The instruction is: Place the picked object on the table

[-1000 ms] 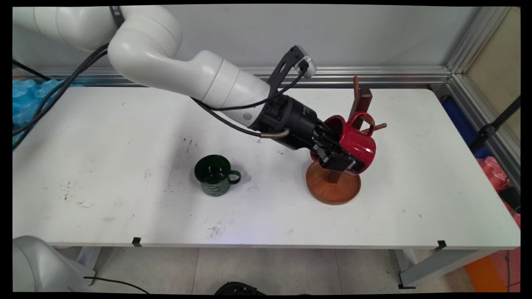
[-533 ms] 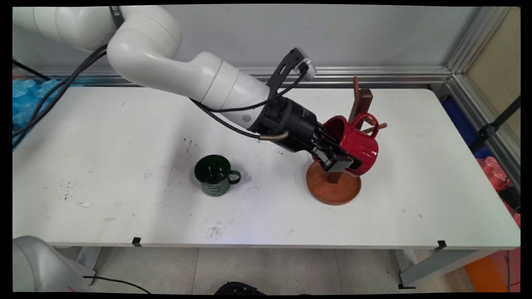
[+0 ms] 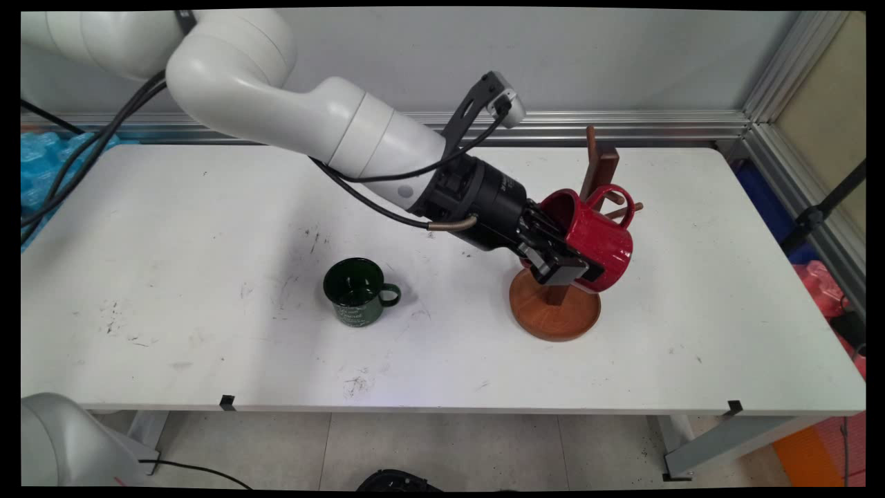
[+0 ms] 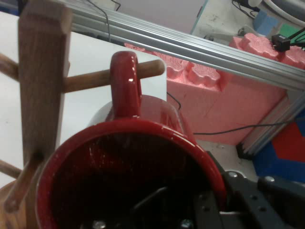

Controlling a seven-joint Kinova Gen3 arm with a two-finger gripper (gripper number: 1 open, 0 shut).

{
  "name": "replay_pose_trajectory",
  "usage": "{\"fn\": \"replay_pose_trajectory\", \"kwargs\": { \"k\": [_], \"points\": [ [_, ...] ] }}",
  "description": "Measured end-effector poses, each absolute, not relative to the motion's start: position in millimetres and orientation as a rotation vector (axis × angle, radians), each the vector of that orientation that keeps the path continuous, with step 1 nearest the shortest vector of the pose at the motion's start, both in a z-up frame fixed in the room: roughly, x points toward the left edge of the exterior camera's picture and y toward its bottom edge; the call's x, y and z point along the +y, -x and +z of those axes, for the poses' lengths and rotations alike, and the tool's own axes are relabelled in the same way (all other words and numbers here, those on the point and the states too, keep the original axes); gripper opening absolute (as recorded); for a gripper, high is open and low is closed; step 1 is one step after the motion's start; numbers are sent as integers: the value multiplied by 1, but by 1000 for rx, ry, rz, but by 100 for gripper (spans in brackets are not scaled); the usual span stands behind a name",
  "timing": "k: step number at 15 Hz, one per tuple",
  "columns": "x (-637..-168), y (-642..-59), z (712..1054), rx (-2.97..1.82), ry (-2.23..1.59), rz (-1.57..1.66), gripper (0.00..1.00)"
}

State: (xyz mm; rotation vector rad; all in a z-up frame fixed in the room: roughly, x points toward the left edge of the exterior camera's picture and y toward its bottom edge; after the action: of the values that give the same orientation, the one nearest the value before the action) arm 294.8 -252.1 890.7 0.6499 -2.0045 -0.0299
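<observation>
Red mug [image 3: 594, 242] – glossy red outside, darker red inside, handle same red
Gripper [image 3: 563, 266] black, clamped on red mug wall; arm [image 3: 304, 117] white, cables black
Mug tree [image 3: 556, 304] – reddish-brown round base, darker brown post, lighter brown pegs
Green mug [image 3: 356, 299] – dark green, faint pale lettering on side, toward table's near edge
Table [image 3: 173, 277] white with dark scuffs, small black clips on near edge
</observation>
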Motion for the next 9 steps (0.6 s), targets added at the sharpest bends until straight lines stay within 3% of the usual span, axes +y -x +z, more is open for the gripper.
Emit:
{"fn": "replay_pose_trajectory", "kwargs": {
  "k": [9],
  "points": [
    [-236, -294, 922, -2002, -552, -37, 0]
  ]
}}
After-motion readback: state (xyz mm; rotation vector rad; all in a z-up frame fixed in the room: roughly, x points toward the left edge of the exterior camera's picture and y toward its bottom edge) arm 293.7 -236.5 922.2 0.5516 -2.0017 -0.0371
